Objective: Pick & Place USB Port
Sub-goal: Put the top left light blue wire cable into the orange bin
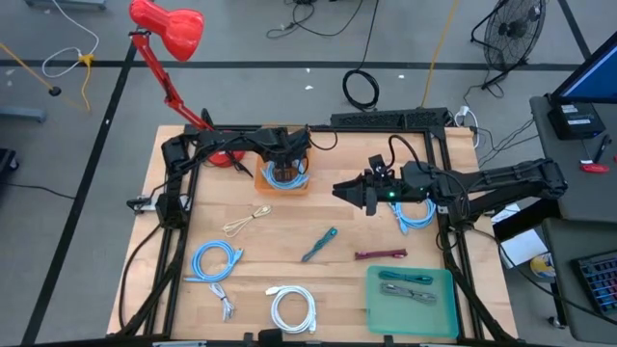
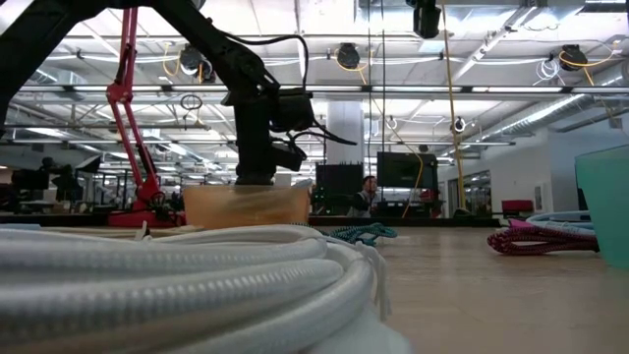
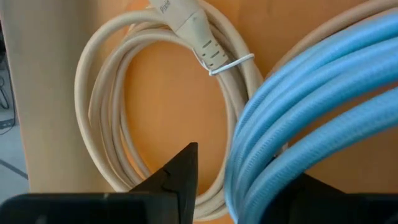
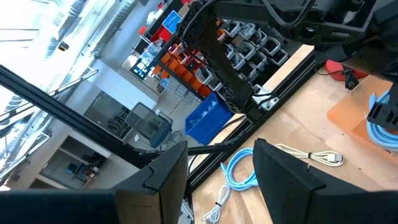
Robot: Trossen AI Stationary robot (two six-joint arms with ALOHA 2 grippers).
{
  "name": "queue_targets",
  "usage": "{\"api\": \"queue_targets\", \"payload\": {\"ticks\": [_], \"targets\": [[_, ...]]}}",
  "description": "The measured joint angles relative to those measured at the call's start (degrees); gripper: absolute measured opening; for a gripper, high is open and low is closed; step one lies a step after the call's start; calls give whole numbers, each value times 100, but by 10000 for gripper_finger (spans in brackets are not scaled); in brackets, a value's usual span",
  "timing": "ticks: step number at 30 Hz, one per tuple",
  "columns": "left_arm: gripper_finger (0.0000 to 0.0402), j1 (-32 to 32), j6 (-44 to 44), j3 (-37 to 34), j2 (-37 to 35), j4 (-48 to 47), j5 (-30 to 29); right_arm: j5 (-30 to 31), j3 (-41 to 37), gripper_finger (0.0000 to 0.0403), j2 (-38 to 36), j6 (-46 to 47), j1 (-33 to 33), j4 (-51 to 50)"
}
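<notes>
An orange bin (image 1: 262, 179) stands at the table's far middle. A coiled blue USB cable (image 3: 311, 106) lies in it on top of a tied cream cable (image 3: 112, 93). My left gripper (image 3: 242, 186) points down into the bin, open, with the blue coil's strands between its fingers; the low view shows it (image 2: 254, 175) at the bin's rim (image 2: 246, 206). My right gripper (image 1: 349, 190) hangs level above the table's middle right. It is open, and the right wrist view shows nothing between its fingers (image 4: 221, 180). My left gripper comes from above and straddles one side of the blue coil (image 3: 261, 162), which rests in the bin. One finger (image 3: 180, 180) stands clear of the strands. The strands partly hide the other finger (image 3: 311, 199), so I cannot tell whether it touches them.
Loose on the table lie a blue cable (image 1: 214, 260), a white cable (image 1: 292, 308), a cream cable (image 1: 248, 220), a teal one (image 1: 319, 244) and a maroon one (image 1: 381, 254). A green tray (image 1: 378, 306) sits near right, another blue coil (image 1: 415, 214) under my right arm, a red lamp (image 1: 169, 29) far left.
</notes>
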Motion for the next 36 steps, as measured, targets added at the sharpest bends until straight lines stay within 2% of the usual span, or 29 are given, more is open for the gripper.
{"api": "queue_targets", "payload": {"ticks": [5, 15, 27, 36], "targets": [[131, -39, 109, 2, -20, -60, -238, 0, 0, 171, 0, 0, -2, 0], [132, -20, 146, 349, -2, -648, -202, -2, 0, 171, 0, -107, 0, 0], [132, -15, -15, 531, -7, -786, -130, -3, 0, 171, 0, -125, -1, 0], [132, 34, -76, 570, -501, -687, -136, -4, 0, 171, 0, -129, -2, 0]]}}
